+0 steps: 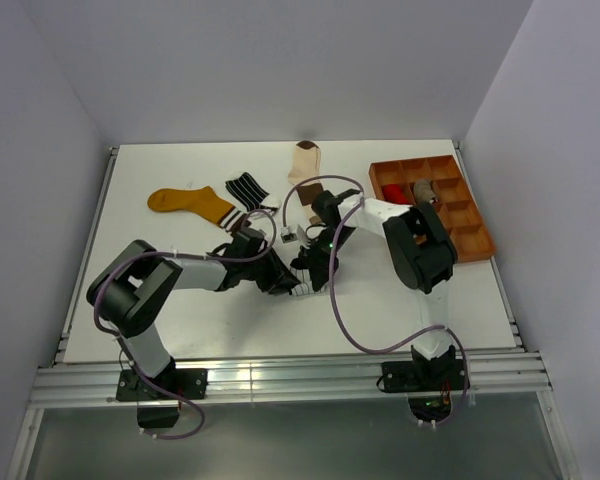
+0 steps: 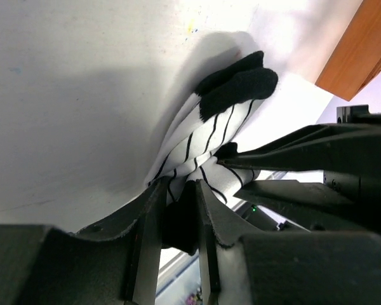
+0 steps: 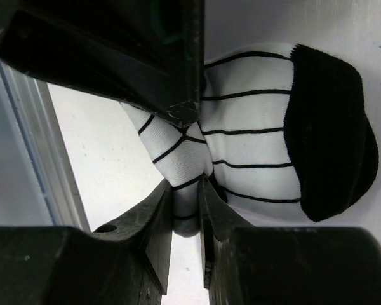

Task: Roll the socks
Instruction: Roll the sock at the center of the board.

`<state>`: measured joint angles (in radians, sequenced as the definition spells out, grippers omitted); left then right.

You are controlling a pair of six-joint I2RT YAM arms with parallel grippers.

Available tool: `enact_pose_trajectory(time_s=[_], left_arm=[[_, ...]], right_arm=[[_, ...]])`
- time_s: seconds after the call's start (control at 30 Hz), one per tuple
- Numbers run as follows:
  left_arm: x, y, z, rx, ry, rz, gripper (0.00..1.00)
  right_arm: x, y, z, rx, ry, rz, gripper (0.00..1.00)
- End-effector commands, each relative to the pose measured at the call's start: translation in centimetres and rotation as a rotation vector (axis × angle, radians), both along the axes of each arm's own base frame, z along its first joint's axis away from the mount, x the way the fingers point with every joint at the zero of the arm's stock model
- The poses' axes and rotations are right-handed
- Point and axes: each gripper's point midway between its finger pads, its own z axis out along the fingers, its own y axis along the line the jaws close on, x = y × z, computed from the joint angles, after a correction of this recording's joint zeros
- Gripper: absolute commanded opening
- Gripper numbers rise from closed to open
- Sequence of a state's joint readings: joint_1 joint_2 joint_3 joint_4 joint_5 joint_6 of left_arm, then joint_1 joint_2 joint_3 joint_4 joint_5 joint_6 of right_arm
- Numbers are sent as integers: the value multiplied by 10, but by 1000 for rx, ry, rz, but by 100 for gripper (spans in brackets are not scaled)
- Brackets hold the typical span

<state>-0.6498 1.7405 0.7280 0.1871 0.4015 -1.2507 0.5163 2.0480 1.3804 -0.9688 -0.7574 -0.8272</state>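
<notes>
**Mia:** What is the biggest thing?

**Sam:** The white table [image 1: 460, 300]. The left arm [image 1: 180, 272] and the right arm [image 1: 420, 250] reach in from the near edge and meet in the middle.

**Mia:** And on the right?

**Sam:** An orange-brown tray [image 1: 480, 243] with little boxes in it, at the far right. Something red [image 1: 395, 190] sits in 1 box.

**Mia:** Where are the socks?

**Sam:** 3 lie on the far side. A yellow sock [image 1: 190, 203] is on the left. A black sock [image 1: 246, 189] with white stripes is just beside it. A cream sock [image 1: 305, 160] is further right.

**Mia:** Is there 1 more?

**Sam:** Yes. A white sock [image 3: 254, 140] with thin black stripes and a black toe is in the middle of the table, all bunched up.

**Mia:** Who holds it?

**Sam:** The right gripper. The left gripper [image 2: 178, 194] is opening its jaws to let go of a fold of the white sock. The right gripper [image 3: 186, 190] pinches another fold, with its jaws nearly closed. The 2 grippers are very close together.
</notes>
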Motion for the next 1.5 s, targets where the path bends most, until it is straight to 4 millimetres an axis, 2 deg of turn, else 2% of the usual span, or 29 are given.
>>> enact_pose_trajectory(time_s=[0.0,0.17,0.2,0.27,0.47,0.57,0.63,0.77,0.8,0.87,0.9,1.17,1.33,1.47], left_arm=[[8,8,2,31,-93,47,32],[15,23,4,61,-179,117,36],[22,28,10,74,-226,148,38],[25,36,12,91,-262,176,40],[47,55,45,181,-492,240,44],[49,42,74,162,-676,171,44],[47,27,91,139,-799,85,44],[35,0,106,57,-927,-79,43],[34,-5,99,62,-935,-123,43],[35,-16,100,33,-954,-165,43],[33,-21,90,26,-932,-199,43],[27,-47,66,-55,-896,-316,46],[22,-57,47,-79,-846,-365,47],[19,-50,24,-38,-782,-359,46]], right_arm=[[-7,-35,-30,-213,59,-20,20],[2,-46,-43,-312,40,-60,19],[1,-47,-45,-323,50,-59,18],[3,-47,-45,-326,55,-69,18],[5,-49,-44,-360,84,-87,17],[5,-48,-47,-360,101,-83,17],[5,-48,-49,-360,112,-79,16],[6,-47,-50,-354,121,-81,16],[7,-45,-51,-351,120,-85,16],[6,-45,-52,-349,129,-83,16],[6,-45,-51,-348,130,-84,16],[5,-44,-51,-344,138,-87,16],[9,-43,-52,-348,137,-107,16],[11,-46,-52,-355,141,-126,16]])
